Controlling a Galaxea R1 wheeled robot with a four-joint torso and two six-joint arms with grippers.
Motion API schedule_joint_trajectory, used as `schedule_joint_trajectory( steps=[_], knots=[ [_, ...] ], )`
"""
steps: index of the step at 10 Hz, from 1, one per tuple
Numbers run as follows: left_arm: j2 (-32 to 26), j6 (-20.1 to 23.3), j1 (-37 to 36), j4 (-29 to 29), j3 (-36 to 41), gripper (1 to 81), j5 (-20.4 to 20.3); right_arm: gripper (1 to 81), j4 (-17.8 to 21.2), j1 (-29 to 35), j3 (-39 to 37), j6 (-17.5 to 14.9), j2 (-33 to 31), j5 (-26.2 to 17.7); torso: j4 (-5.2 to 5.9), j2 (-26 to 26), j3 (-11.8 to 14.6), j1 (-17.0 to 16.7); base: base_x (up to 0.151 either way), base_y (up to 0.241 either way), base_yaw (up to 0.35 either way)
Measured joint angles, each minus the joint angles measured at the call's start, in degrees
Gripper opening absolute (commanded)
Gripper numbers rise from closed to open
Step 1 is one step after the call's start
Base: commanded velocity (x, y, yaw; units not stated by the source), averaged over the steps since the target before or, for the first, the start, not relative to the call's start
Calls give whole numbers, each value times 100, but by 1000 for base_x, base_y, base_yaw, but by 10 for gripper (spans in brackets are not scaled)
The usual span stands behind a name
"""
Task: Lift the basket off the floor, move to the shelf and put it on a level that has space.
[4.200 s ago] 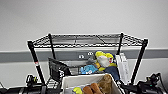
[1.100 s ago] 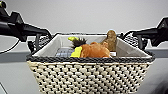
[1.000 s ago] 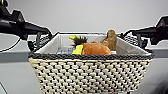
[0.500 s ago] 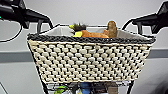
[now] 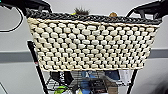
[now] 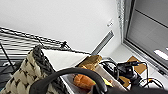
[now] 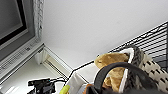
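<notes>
Two arms: both black robot arms reach in from the upper corners of the head view, one at each short end of the load.
Basket: the rectangular cream-and-dark checker-woven basket with a dark braided rim [image 5: 91, 43] is held high in front of the camera, one long woven side facing it.
Long axis: runs across the head view from left to right, roughly level, the rim dipping a little toward the right end; the open top faces up.
Position: raised in the air in front of the tall black metal wire rack [image 5: 37, 65], whose thin posts and a lower tier with coloured items show beneath the basket's base.
Left gripper: at the basket's left end [image 5: 37, 7]; its fingers are nearly closed, gripping it.
Right gripper: at the basket's right end [image 5: 150, 11]; its fingers are nearly closed too, gripping it.
Handles: a dark loop handle [image 6: 72, 75] arches close to the left wrist camera; another dark loop handle [image 7: 120, 70] arches close to the right wrist camera.
Contents: a tan plush toy [image 7: 112, 62] and an orange soft item [image 6: 83, 81] lie against the pale fabric lining [image 6: 62, 58].
Backdrop: a plain white wall [image 5: 100, 6] behind the rack.
</notes>
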Motion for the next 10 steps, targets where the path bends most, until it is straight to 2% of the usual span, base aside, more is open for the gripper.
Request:
schedule_joint_trajectory(
  steps=[2,5,10],
  knots=[
    [116,-13,-12,-11,-262,10,88,10,17,37,-204,0,177,-18,0,0,0,0,0,0,0],
    [405,33,-199,-2,-595,10,116,10,37,384,-639,-22,441,-233,0,0,0,2,0,0,0],
    [846,26,-227,-11,-1091,10,236,10,80,607,-1235,-74,740,-567,0,0,0,2,0,0,0]
  ],
)
